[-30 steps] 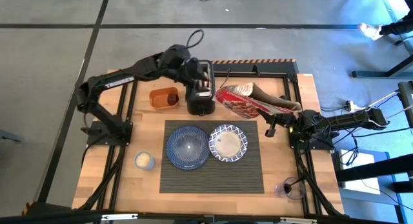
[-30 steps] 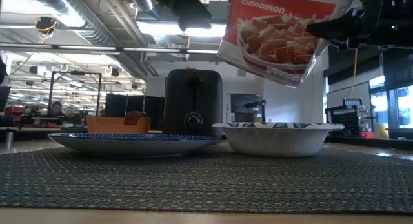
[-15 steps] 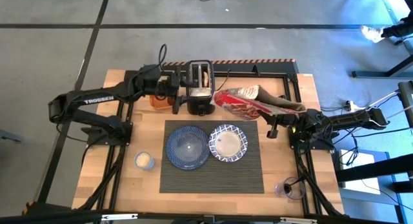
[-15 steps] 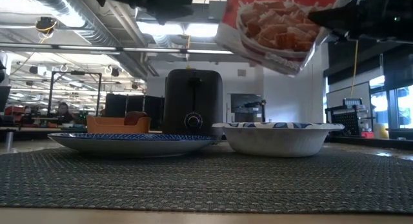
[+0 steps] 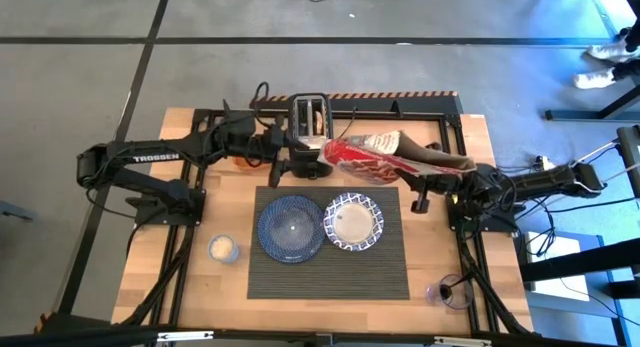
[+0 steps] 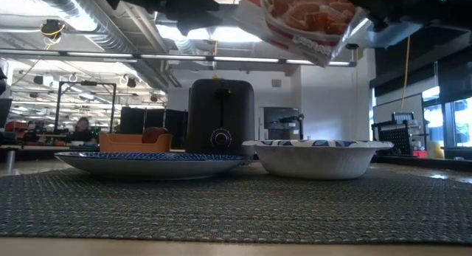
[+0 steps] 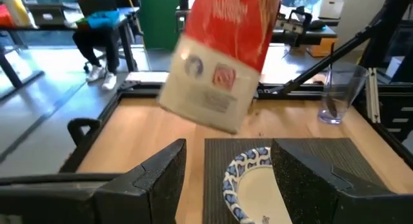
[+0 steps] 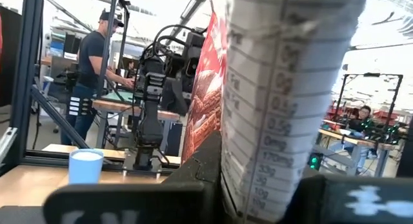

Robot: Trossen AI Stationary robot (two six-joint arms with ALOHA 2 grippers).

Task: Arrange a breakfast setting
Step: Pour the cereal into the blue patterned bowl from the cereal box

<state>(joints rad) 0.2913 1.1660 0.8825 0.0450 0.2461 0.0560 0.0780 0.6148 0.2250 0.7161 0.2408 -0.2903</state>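
Note:
A dark grey ribbed placemat [image 5: 390,272] lies in the middle of the table. On it are a round dark blue plate [image 5: 290,229] and a blue-and-white patterned bowl [image 5: 352,222]. My right gripper [image 5: 462,170] is shut on a red cereal box [image 5: 365,157], held in the air above the bowl's far side. My left gripper [image 5: 285,161] is open and empty, just left of the black toaster [image 5: 310,122], pointing toward the box [image 7: 222,62]. A dark red thing [image 6: 153,133] sits in the orange tub [image 6: 122,142]. A dark spoon stands in the clear glass. My right gripper pinches the cereal box between its two fingers at the end nearest the table's right edge [image 5: 450,164]. The right wrist view shows the printed narrow side panel [image 8: 277,121] between the fingers. The fingers come level from the right, along the box. The box is lifted clear and tilted.
A small light blue cup [image 5: 222,249] stands left of the placemat. A clear glass [image 5: 450,292] stands at the near right corner. The toaster stands just beyond the placemat's far edge. People show in the room beyond the table.
My left arm has come off the toaster's top, swung toward the table's left and gone down, so that its gripper is now beside the toaster's left side. My right gripper has lifted the cereal box higher and carried it a little toward the left.

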